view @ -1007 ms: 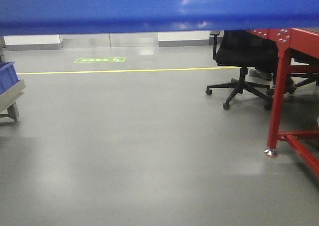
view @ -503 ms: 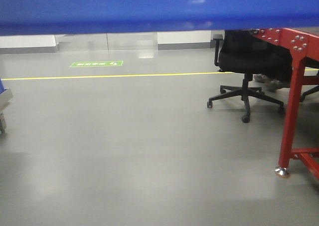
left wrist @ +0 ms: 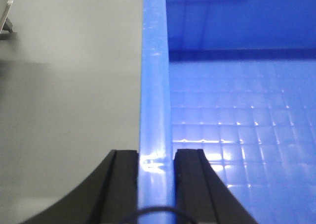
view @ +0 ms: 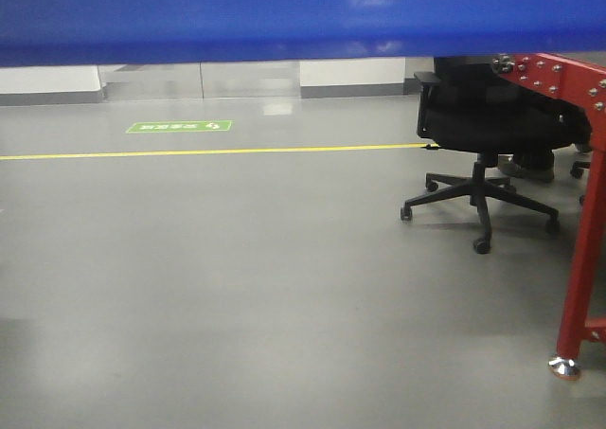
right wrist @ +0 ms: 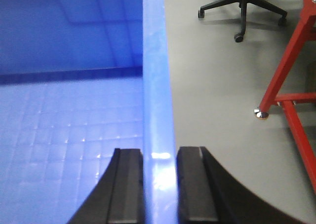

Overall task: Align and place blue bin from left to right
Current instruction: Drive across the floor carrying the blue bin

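Seems mid-carry: holds the large bright-blue rectangular plastic bin (view: 284,12) clear of the smooth grey floor (view: 237,287), with setting down and aligning yet to do. Clamps the glossy left rim between the 2 black jaws of the left gripper (left wrist: 156,157), beside the grid-embossed base. Pinches the opposite rim with the right gripper (right wrist: 159,157). Faces a black swivel office chair (view: 488,116) and a red bolted metal frame (view: 585,259) at far right.
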{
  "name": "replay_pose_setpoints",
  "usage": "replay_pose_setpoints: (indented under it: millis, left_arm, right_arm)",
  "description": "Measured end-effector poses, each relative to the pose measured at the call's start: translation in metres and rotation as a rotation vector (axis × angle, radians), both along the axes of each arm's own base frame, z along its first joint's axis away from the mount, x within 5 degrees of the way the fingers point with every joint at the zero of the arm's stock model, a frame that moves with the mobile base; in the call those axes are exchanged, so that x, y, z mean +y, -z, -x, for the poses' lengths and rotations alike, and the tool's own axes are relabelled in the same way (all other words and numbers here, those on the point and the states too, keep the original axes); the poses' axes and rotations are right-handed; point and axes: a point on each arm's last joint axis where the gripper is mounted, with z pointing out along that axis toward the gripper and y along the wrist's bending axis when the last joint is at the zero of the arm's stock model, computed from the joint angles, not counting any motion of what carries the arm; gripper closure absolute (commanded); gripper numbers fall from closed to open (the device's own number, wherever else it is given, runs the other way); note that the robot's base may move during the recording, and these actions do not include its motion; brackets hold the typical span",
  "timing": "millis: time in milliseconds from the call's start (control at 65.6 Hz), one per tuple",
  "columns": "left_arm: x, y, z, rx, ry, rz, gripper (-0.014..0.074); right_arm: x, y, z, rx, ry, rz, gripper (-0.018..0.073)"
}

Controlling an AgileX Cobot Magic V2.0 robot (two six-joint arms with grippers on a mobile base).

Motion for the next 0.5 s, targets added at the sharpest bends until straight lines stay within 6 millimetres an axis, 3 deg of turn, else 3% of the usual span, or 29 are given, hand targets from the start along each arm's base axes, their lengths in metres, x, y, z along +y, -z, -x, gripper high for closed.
replay_pose_setpoints:
  millis: [503]
  left_arm:
    - [-0.0001, -0.0001, -0.0001, -0.001, 0.001, 0.001, 0.0707]
  right_arm:
    - [0.0, 0.0, 0.0, 0.0, 0.0, 0.0, 0.0629]
